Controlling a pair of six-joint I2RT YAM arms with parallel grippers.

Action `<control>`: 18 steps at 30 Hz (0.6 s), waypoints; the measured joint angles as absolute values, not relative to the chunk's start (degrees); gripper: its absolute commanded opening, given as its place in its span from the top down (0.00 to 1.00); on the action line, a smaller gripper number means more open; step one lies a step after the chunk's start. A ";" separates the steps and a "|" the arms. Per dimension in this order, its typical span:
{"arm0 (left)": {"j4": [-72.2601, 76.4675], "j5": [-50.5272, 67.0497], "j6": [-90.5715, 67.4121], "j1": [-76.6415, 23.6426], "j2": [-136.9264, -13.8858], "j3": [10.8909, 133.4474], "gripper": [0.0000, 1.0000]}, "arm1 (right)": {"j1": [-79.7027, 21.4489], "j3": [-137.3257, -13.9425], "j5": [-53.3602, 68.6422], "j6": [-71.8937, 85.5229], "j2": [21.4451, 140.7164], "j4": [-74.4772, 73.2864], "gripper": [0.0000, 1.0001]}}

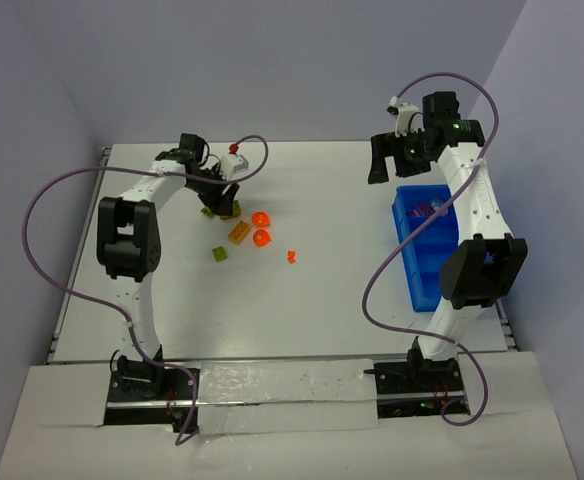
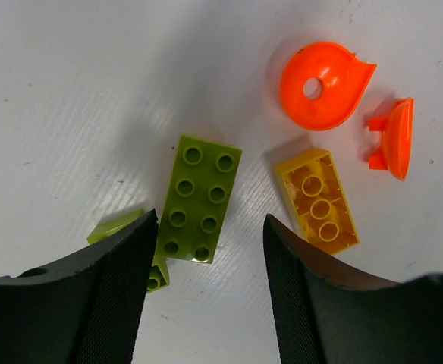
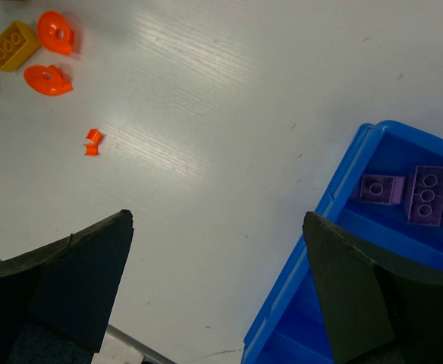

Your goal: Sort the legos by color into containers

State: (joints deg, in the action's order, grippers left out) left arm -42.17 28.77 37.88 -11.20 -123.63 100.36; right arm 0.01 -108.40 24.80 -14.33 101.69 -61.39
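Green brick (image 2: 199,199) between spread left pincer (image 2: 210,227); yellow brick (image 2: 318,200) just beside; right pincer (image 3: 218,220) spread

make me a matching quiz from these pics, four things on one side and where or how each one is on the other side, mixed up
Things
1. green brick
2. yellow brick
3. purple bricks
4. right pincer

Place or state
A. inside the tray
B. open, holding nothing
C. lying underside up
D. studs up, at the gap of the left pincer

Pairs: 1-D, 2-C, 3-A, 4-B
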 measured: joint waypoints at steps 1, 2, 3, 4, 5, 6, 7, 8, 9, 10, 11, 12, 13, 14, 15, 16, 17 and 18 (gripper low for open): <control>-42.14 28.54 38.04 -11.36 -123.64 100.18 0.40 | 0.01 -108.40 24.82 -14.32 101.69 -61.41 0.00; -42.12 28.32 38.14 -11.54 -123.67 100.10 0.42 | 0.01 -108.40 24.82 -14.31 101.69 -61.41 0.00; -42.04 28.12 38.19 -11.71 -123.69 100.07 0.45 | 0.01 -108.40 24.84 -14.31 101.69 -61.41 0.00; -41.93 27.94 38.21 -11.87 -123.70 100.07 0.47 | -0.05 -108.40 24.87 -14.30 101.69 -61.41 0.00; -41.75 27.78 38.20 -11.99 -123.70 100.07 0.49 | -0.25 -108.40 24.90 -14.29 101.69 -61.41 0.00; -41.60 27.67 38.20 -12.09 -123.70 100.07 0.50 | -0.39 -108.40 24.91 -14.23 101.69 -61.41 0.00; -41.43 27.53 38.21 -12.20 -123.70 100.07 0.51 | -0.48 -108.40 24.93 -14.17 101.69 -61.41 0.00; -41.34 27.39 38.21 -12.29 -123.70 100.07 0.52 | -0.59 -108.40 24.95 -14.15 101.69 -61.41 0.00; -41.33 27.27 38.20 -12.32 -123.72 100.07 0.53 | -0.70 -108.40 24.95 -14.14 101.69 -61.41 0.00; -41.30 27.20 38.21 -12.38 -123.75 100.07 0.53 | -0.78 -108.40 24.96 -14.13 101.69 -61.41 0.00; -41.22 27.08 38.20 -12.42 -123.78 100.07 0.53 | -0.85 -108.40 24.97 -14.13 101.69 -61.41 0.00; -41.08 26.92 38.20 -12.44 -123.81 100.07 0.52 | -0.92 -108.40 24.97 -14.13 101.69 -61.41 0.00; -40.94 26.78 38.20 -12.46 -123.87 100.07 0.50 | -0.98 -108.40 24.97 -14.13 101.70 -61.41 0.00; -40.82 26.61 38.20 -12.49 -123.91 100.07 0.49 | -1.01 -108.40 24.97 -14.13 101.74 -61.41 0.00; -40.70 26.37 38.18 -12.54 -123.97 100.07 0.46 | -1.03 -108.41 24.97 -14.13 101.78 -61.41 0.00; -40.54 26.08 38.16 -12.60 -124.04 100.07 0.43 | -1.05 -108.42 24.97 -14.13 101.83 -61.42 0.00; -40.36 25.82 38.13 -12.67 -124.10 100.07 0.42 | -1.08 -108.42 24.97 -14.13 101.89 -61.42 0.00; -40.19 25.60 38.12 -12.73 -124.20 100.07 0.41 | -1.11 -108.42 24.97 -14.13 101.95 -61.41 0.00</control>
State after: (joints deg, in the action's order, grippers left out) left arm -40.19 25.60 38.12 -12.73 -124.20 100.07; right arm -1.11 -108.42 24.97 -14.13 101.95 -61.41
